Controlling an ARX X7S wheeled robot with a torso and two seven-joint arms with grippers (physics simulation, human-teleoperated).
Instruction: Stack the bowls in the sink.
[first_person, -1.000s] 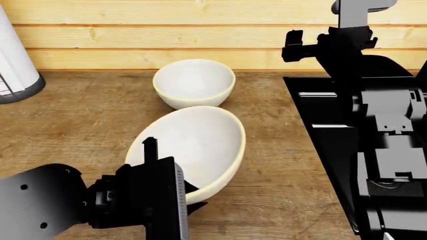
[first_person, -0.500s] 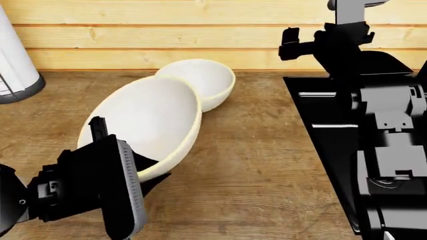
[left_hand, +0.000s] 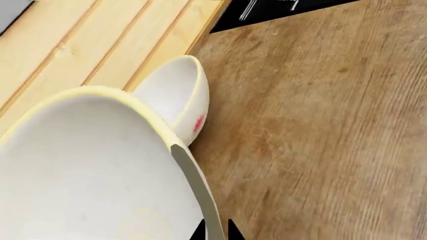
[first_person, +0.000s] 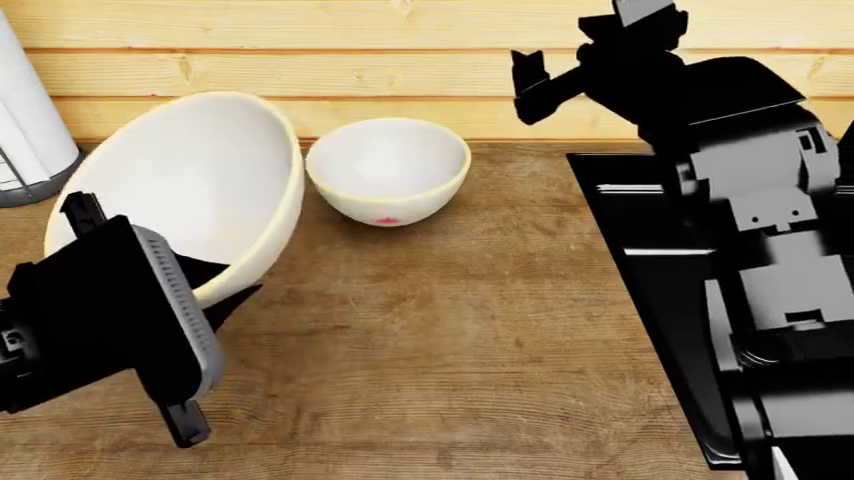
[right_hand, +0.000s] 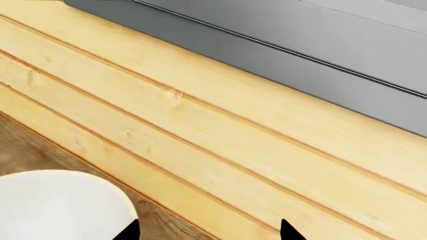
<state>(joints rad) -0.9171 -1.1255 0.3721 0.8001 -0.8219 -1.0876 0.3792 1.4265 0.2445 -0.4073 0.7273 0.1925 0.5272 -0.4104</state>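
Between left fingers (first_person: 220, 290): large bowl's (first_person: 187, 190) rim.

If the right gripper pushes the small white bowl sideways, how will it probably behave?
The small white bowl looks rigid and glossy, so it would probably slide on the wooden counter. Its base seems narrow, so a push near the rim might tip it.

Large cream bowl (first_person: 187, 185) with yellowish rim, tilted steeply, rim pinched between the left gripper's fingers (first_person: 200, 275). Small white bowl (first_person: 388, 168), red-marked, upright just beyond them. Black sink (first_person: 654, 290) well apart.
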